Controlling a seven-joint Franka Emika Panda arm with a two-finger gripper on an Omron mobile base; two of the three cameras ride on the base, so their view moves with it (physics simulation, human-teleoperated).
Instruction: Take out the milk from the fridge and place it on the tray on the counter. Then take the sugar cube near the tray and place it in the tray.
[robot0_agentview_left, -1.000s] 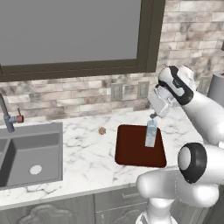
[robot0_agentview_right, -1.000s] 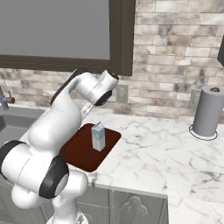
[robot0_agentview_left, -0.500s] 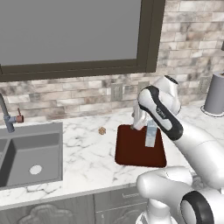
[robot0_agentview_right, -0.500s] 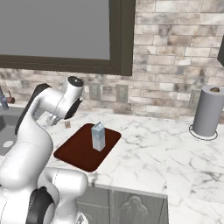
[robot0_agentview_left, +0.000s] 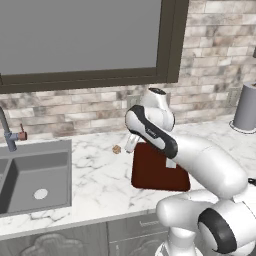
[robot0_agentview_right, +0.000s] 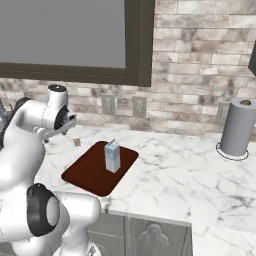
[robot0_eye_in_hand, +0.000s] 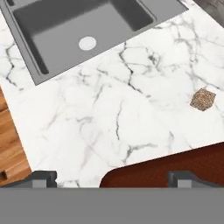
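Milk (robot0_agentview_right: 112, 155) stands upright on the tray (robot0_agentview_right: 85, 172); first step judged complete. Sugar cube (robot0_eye_in_hand: 203, 99) lies on the counter (robot0_eye_in_hand: 131, 109), just beside the tray. Gripper (robot0_eye_in_hand: 112, 177) is spread, empty, above the tray's edge. Next: centre over cube, descend, close.

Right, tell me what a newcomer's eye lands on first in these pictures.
First the milk, standing upright on the dark red-brown tray on the marble counter. Next the big white arm bending over the tray's left end, its gripper open with fingertips wide apart above the tray's corner. Then the tiny sugar cube, lying on bare marble between the tray and the sink.
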